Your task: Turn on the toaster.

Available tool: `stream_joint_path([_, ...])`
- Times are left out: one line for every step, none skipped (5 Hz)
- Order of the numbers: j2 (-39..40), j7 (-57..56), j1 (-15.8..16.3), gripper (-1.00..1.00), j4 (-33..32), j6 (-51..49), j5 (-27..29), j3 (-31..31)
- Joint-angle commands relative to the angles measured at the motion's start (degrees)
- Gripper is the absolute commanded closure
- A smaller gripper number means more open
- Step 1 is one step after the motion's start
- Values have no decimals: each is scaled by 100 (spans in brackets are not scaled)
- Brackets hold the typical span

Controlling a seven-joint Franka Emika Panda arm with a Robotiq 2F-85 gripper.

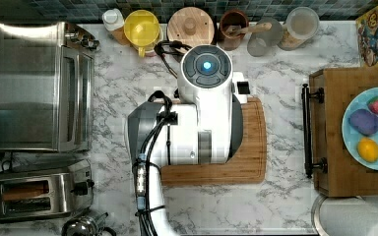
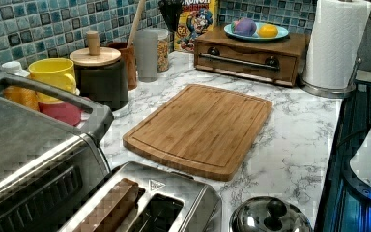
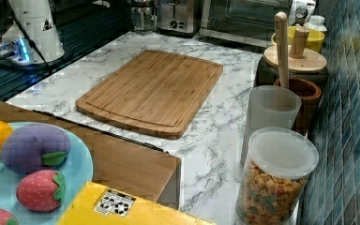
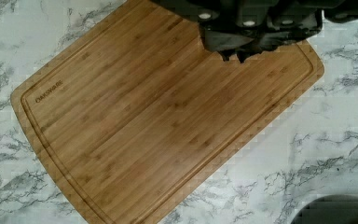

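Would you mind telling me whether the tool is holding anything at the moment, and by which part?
Nothing is held: the tool hangs above the bare bamboo cutting board, far from the toaster.

Brushed-steel toaster [image 1: 42, 191], white-grey marbled counter [image 1: 285, 196]
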Motion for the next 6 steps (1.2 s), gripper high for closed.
stream_joint_path([48, -126, 14, 100, -2, 23, 1, 22])
stream_joint_path([-174, -714, 365, 100, -391, 454, 328, -95])
stream_joint_path([-398, -1178, 350, 100, -600, 668, 572, 325])
stream_joint_path([-388, -1525, 576, 100, -640, 695, 617, 503])
stream_joint_path([-536, -1705, 691, 100, -894, 897, 805, 653])
stream_joint_path([-841, -1974, 1056, 100, -1270, 1156, 956, 534])
